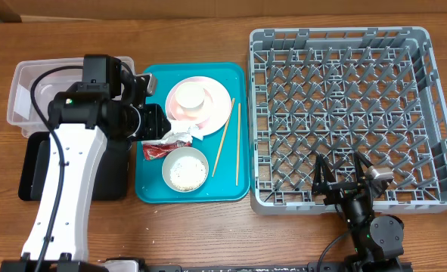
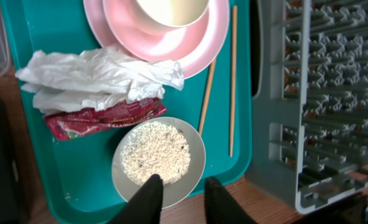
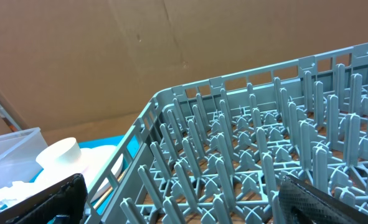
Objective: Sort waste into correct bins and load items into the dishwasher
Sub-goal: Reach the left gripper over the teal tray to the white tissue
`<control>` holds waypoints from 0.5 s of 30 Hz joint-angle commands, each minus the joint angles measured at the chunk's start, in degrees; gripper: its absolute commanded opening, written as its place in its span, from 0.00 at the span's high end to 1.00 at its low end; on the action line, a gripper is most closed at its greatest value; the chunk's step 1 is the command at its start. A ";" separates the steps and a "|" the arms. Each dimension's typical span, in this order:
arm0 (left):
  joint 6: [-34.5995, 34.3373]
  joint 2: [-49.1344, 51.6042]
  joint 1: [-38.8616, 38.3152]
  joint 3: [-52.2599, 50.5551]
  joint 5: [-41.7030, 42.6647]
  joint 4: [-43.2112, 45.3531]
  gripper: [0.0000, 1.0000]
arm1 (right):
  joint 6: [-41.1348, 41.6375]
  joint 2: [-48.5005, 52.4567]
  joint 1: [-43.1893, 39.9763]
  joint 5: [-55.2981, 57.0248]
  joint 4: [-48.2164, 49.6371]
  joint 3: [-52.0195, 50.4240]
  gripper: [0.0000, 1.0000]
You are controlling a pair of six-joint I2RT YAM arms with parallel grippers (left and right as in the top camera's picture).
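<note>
On the teal tray (image 1: 149, 189) (image 2: 47, 37) the crumpled white-and-red wrapper (image 1: 170, 140) (image 2: 103, 87) lies between the pink plate (image 1: 212, 113) (image 2: 190, 50) and the grey-green bowl (image 1: 185, 168) (image 2: 159, 155), which holds rice. A small pale cup or bowl (image 1: 189, 97) sits on the plate. Two chopsticks (image 1: 223, 140) (image 2: 233, 81) lie to the right. My left gripper (image 1: 156, 125) (image 2: 182, 182) hangs over the wrapper, jaws narrowly apart, nothing gripped. My right gripper (image 1: 344, 181) (image 3: 190, 208) is wide open over the near edge of the grey dish rack (image 1: 344, 113) (image 3: 246, 143).
A clear tub (image 1: 23, 91) stands at the far left, with a black tray (image 1: 30, 170) in front of it, both partly under my left arm. The rack (image 2: 320, 106) sits close against the teal tray's right side. Bare wooden table runs along the front.
</note>
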 commanded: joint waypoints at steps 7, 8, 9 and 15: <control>-12.85 3.72 -0.39 1.22 -9.29 0.04 0.96 | -0.22 -0.52 -0.22 -0.09 0.44 -0.59 0.00; -13.99 3.78 -0.39 1.20 -10.05 0.11 0.91 | -0.22 -0.52 -0.22 -0.09 0.44 -0.59 0.00; -16.15 4.00 -0.39 1.20 -11.30 0.46 0.76 | -0.22 -0.52 -0.22 -0.09 0.44 -0.59 0.00; -26.32 5.42 -0.44 1.07 -11.30 0.94 0.69 | -0.22 -0.52 -0.22 -0.09 0.44 -0.59 0.00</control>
